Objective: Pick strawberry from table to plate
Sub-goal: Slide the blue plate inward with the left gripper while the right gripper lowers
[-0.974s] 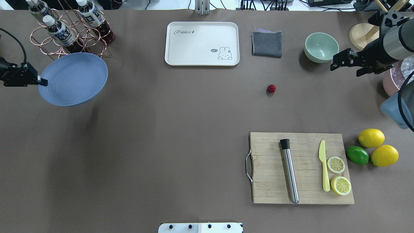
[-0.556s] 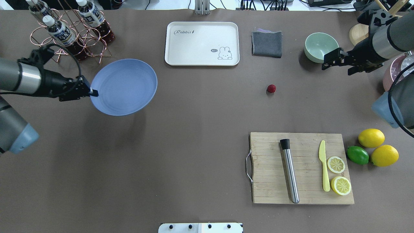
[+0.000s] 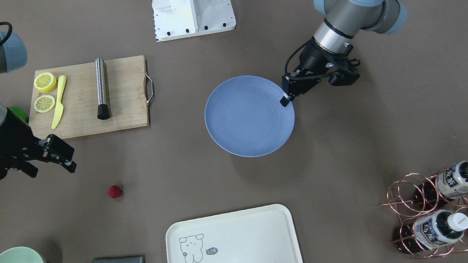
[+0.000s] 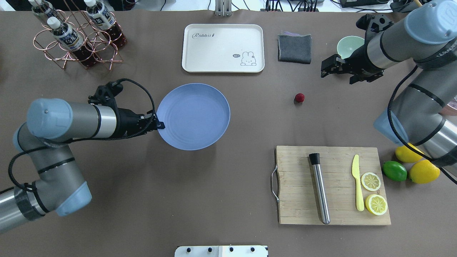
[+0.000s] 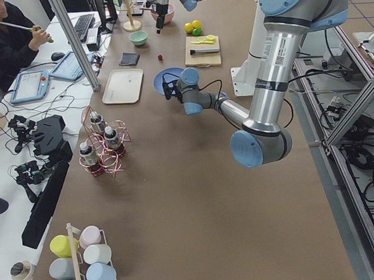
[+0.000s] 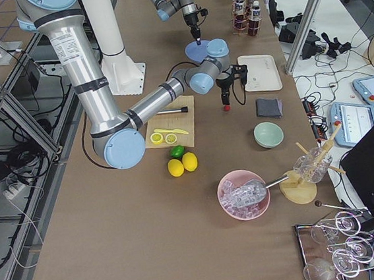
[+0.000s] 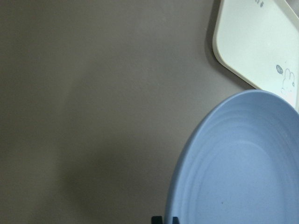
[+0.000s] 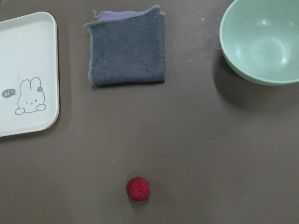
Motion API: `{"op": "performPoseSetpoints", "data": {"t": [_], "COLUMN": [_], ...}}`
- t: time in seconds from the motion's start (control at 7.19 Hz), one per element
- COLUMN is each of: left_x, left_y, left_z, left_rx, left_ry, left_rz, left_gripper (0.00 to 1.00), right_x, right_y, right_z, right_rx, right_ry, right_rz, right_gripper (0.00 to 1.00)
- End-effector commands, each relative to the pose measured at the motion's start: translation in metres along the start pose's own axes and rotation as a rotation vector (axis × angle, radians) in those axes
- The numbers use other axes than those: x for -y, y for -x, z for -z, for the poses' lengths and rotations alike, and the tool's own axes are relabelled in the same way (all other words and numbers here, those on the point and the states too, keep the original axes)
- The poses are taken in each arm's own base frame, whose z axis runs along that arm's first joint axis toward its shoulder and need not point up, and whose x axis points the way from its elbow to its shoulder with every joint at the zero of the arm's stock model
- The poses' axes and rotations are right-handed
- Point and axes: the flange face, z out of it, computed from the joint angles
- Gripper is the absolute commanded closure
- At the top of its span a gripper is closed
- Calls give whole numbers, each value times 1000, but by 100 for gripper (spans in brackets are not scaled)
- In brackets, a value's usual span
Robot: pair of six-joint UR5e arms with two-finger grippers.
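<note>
The strawberry (image 4: 299, 97) is a small red berry lying alone on the brown table (image 4: 228, 185); it also shows low in the right wrist view (image 8: 138, 188) and in the front view (image 3: 115, 191). My right gripper (image 4: 323, 70) hangs open above the table, a little right of and beyond the berry, with nothing between its fingers. The round periwinkle plate (image 4: 194, 116) is held near the table's middle, casting a shadow. My left gripper (image 4: 159, 125) is shut on its left rim. The left wrist view shows the plate (image 7: 243, 163) from close up.
A cream tray (image 4: 223, 48), a grey cloth (image 4: 294, 48) and a mint bowl (image 4: 348, 46) line the far side. A cutting board (image 4: 332, 185) with a metal rod, a knife and lemon slices lies near right, lemons (image 4: 424, 171) beside it. A bottle rack (image 4: 76, 35) stands far left.
My left arm has carried the plate to the right, from the far left to the table's middle. My right arm has moved left, closer to the strawberry. The berry has not moved.
</note>
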Motion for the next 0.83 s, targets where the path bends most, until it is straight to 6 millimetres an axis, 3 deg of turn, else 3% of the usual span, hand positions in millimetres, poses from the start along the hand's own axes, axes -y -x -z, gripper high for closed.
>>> {"op": "performPoseSetpoints", "data": {"t": [0.0, 0.14, 0.28, 0.7], "left_x": [-74, -92, -108, -110], "left_y": [-15, -43, -52, -43], "left_z": [-20, -32, -42, -60], "left_rx": [13, 28, 61, 94], "left_ry": [-28, -36, -45, -50], "left_rz": [-24, -30, -37, -42], "left_gripper": [100, 100, 100, 100], "right_x": [-14, -21, -29, -39], "right_y": [27, 30, 35, 39], "right_z": [-37, -49, -55, -65], "right_rx": [-33, -48, -50, -60], "right_ry": [-3, -2, 6, 12], "right_rz": [1, 7, 0, -9], "right_gripper": [0, 0, 0, 0]}}
